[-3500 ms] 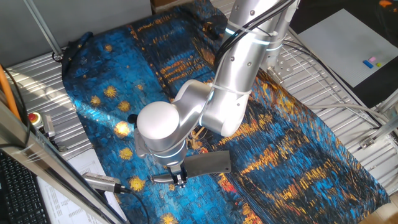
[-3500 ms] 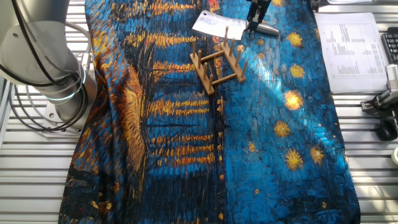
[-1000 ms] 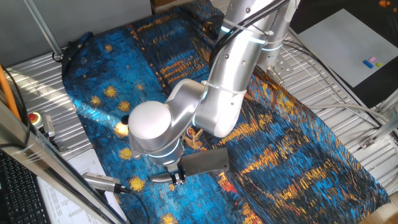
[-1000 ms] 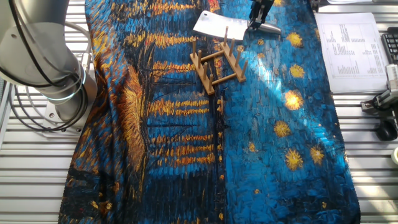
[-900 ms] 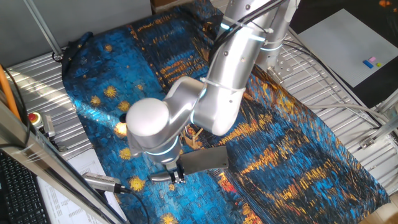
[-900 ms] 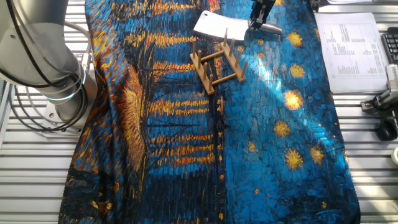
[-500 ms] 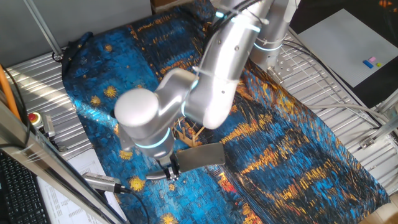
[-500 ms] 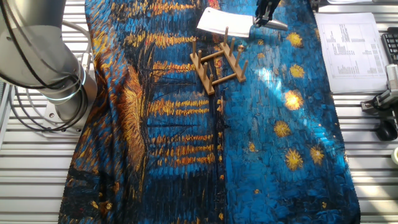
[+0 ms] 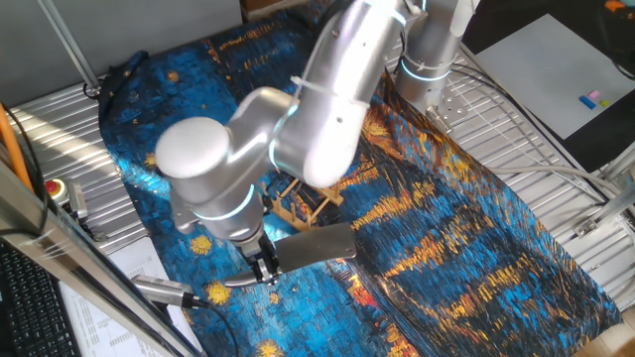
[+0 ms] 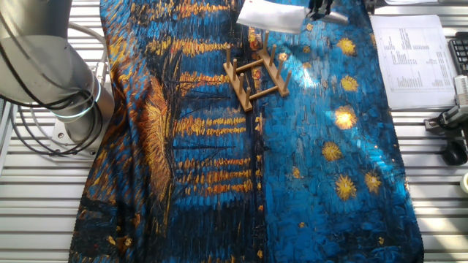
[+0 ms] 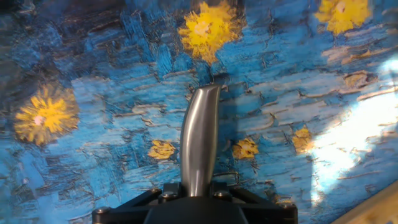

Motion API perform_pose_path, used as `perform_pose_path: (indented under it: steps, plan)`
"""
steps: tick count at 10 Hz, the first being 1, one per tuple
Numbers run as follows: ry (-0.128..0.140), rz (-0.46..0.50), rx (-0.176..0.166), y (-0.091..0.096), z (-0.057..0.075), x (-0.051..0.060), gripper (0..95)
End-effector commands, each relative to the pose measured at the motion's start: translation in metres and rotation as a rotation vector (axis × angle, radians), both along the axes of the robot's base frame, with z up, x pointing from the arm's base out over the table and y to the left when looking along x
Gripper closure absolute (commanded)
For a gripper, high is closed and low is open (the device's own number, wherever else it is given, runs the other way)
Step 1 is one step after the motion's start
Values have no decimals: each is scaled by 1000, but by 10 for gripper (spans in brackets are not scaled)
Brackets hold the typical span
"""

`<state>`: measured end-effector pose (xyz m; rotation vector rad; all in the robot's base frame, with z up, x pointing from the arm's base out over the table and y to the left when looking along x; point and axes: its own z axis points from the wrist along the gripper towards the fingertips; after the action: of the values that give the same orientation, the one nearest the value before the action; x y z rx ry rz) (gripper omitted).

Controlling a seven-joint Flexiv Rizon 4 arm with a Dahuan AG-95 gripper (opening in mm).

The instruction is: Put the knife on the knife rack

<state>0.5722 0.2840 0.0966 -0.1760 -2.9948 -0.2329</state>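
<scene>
My gripper (image 9: pixel 264 270) is shut on the knife's rounded silver handle (image 11: pixel 198 140). It holds the knife (image 9: pixel 316 246) lifted off the blue cloth, blade about level. In the other fixed view the grey blade (image 10: pixel 268 16) hangs just past the far end of the knife rack (image 10: pixel 256 77), with the gripper (image 10: pixel 319 10) at the top edge. The light-brown wooden rack (image 9: pixel 304 204) stands on the cloth beside the blade, partly hidden by my arm. In the hand view the handle, my gripper's fingers, the cloth below and a bit of the wooden rack show.
A blue and yellow painted cloth (image 10: pixel 307 161) covers the table. A silver cylinder with a black cable (image 9: pixel 164 291) lies near the front left. Printed paper sheets (image 10: pixel 411 51) lie beside the cloth. My arm's base (image 10: pixel 55 80) stands at the cloth's other side.
The gripper has lifted the knife off the cloth and carried it up and away from the rack's near side. The rack has not moved.
</scene>
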Motion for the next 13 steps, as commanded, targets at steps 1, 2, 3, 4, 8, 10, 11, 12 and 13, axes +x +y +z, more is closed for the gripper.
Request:
perform_pose_path:
  steps: [1,2,3,4,8,10,11,12,13]
  plan:
    - [1,39,23,-3,11,1,950]
    - [-2,54,27,-3,15,1,950]
    - [-2,66,31,-4,17,1,950]
    - [1,85,39,-5,20,1,950]
    - [13,182,72,-10,25,1,950]
    - [23,201,87,-11,30,1,950]
    - [28,213,93,-12,35,0,950]
    - [36,242,101,-15,39,-1,950]
    - [39,255,104,-16,39,-2,950]
